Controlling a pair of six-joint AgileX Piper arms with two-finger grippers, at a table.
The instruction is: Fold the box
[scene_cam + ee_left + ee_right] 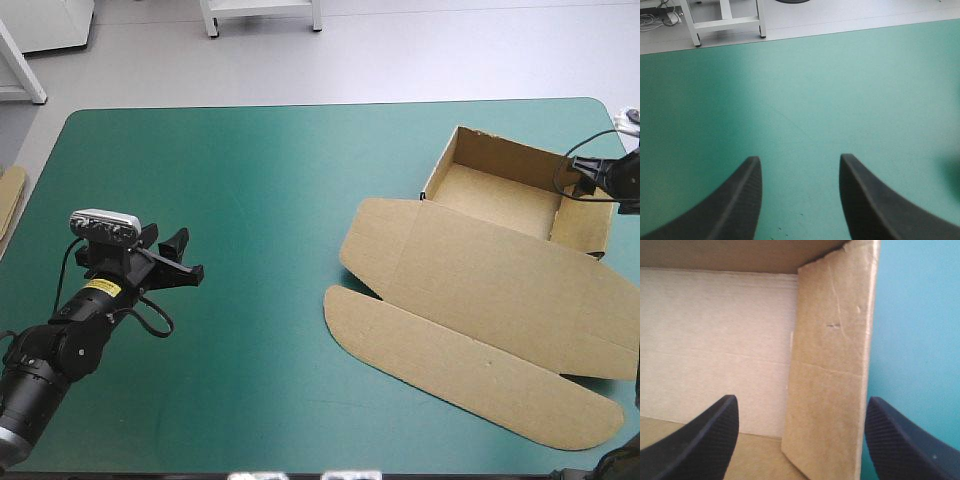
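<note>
The brown box (505,200) stands as an open tray at the table's right side. Its lid (470,300) lies flat toward the front, ending in a long rounded flap. My right gripper (585,180) hovers open at the tray's far right corner. In the right wrist view its fingers straddle an upright side wall (832,365) of the box, one over the tray's inside (715,340) and one outside over the cover. My left gripper (187,256) is open at the table's left, far from the box. In the left wrist view the left gripper (800,157) holds nothing, with only bare cover between its fingers.
An edge of more brown board (10,200) shows at the table's left edge. Bare teal-green cover (260,180) lies between the left gripper and the box. The box's lid reaches close to the table's right and front edges.
</note>
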